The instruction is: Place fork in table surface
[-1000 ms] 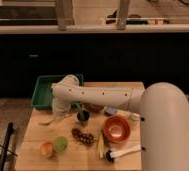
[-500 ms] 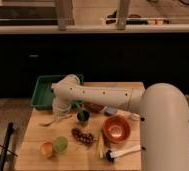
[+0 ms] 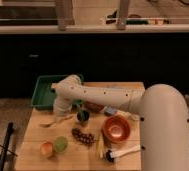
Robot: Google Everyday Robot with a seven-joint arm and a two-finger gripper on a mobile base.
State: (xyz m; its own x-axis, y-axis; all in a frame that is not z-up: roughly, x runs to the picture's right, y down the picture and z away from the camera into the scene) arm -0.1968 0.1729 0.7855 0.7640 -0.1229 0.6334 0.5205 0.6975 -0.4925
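Note:
The fork (image 3: 56, 121) is a thin pale tan piece held almost flat above the left part of the light wooden table surface (image 3: 33, 137), in front of the green tray. My white arm reaches in from the right, bends down, and ends in my gripper (image 3: 62, 113), at the fork's middle. The gripper holds the fork. The gripper's tip is hidden behind the wrist.
A green tray (image 3: 42, 95) stands at the back left. A dark cup (image 3: 83, 118), a grape bunch (image 3: 83, 136), an orange bowl (image 3: 115, 129), a white-handled black-tipped tool (image 3: 123, 151) and two small round pieces (image 3: 53, 147) lie around. A black pole (image 3: 5, 147) stands left of the table.

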